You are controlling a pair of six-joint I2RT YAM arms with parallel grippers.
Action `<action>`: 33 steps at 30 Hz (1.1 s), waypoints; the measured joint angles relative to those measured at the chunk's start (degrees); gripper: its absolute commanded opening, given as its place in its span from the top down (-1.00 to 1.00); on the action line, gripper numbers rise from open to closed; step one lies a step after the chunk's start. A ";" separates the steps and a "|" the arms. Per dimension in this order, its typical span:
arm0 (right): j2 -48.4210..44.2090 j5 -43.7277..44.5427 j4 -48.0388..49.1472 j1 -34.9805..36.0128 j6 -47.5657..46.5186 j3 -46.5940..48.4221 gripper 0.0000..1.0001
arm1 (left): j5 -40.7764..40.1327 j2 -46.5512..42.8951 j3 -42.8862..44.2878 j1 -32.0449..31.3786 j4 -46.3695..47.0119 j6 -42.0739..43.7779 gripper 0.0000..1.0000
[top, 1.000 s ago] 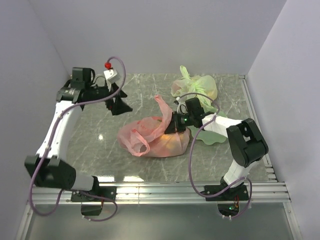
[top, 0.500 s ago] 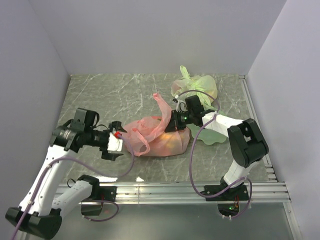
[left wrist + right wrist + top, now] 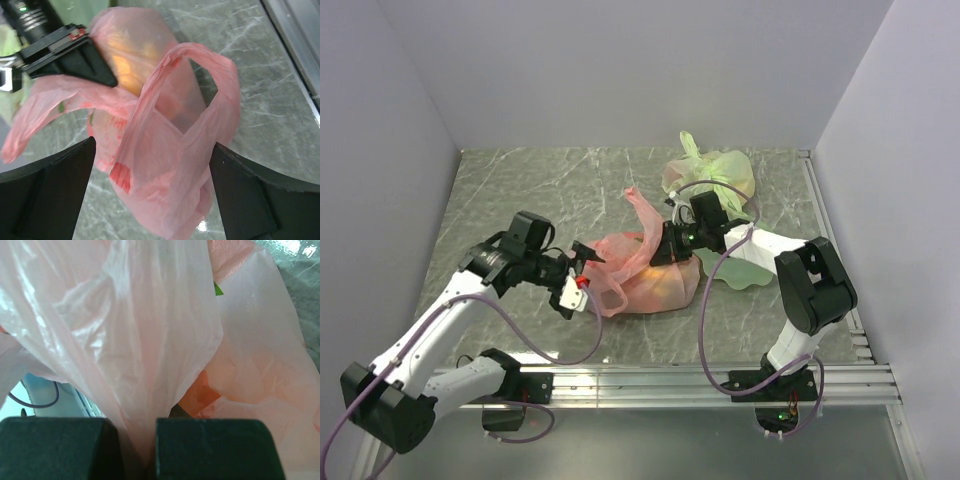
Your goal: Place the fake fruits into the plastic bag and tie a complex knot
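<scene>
The pink plastic bag (image 3: 645,275) lies mid-table with fruits showing as an orange-yellow glow (image 3: 665,288) through its wall. My right gripper (image 3: 665,243) is shut on the bag's far handle, which stands up as a twisted strip (image 3: 640,205); in the right wrist view the plastic (image 3: 135,340) is pinched between the fingers. My left gripper (image 3: 585,275) is open, its jaws on either side of the near loop handle (image 3: 170,150) without closing on it. The fruits show orange inside the bag in the left wrist view (image 3: 130,65).
A pale green knotted bag (image 3: 712,172) sits at the back right. A pale green wavy plate (image 3: 745,268) lies under the right arm. Metal rails (image 3: 700,380) run along the table's near edge and right side.
My left arm has swung down from the back left to the bag's near handle and now straddles it. My right gripper has kept its hold on the far handle.
</scene>
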 measured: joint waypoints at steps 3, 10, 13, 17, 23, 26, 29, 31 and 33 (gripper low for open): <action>0.00 0.00 -0.26 0.00 -0.57 0.00 1.00 | -0.02 3.63 0.92 -1.70 -0.46 1.14 -0.99; 0.00 0.00 -1.38 0.00 -2.14 0.31 1.00 | -2.54 10.78 4.09 -4.17 -5.49 3.23 -0.99; 0.00 0.00 -1.88 0.00 -2.75 0.92 1.00 | -4.04 10.80 4.85 -4.26 -9.03 4.15 -0.99; 0.00 0.00 -2.03 0.00 -3.10 1.16 1.00 | -5.92 10.80 7.08 -4.72 -14.14 4.46 -0.99; 0.00 -0.17 -2.14 0.00 -3.23 1.18 1.00 | -7.98 8.85 6.43 -5.25 -14.45 3.63 -0.99; 0.00 -0.20 -2.16 0.00 -3.50 1.18 1.00 | -8.48 7.67 5.31 -6.29 -13.16 2.82 -0.99; 0.00 -0.31 -2.16 0.00 -3.72 1.20 1.00 | -8.57 7.56 3.93 -7.52 -9.64 1.81 -0.99; 0.00 -0.57 -2.16 0.00 -3.74 1.20 1.00 | -8.61 7.54 2.62 -7.93 -6.84 1.03 -0.99; 0.00 -0.74 -2.16 0.00 -3.85 1.20 1.00 | -8.66 7.48 1.38 -8.02 -4.37 0.37 -0.86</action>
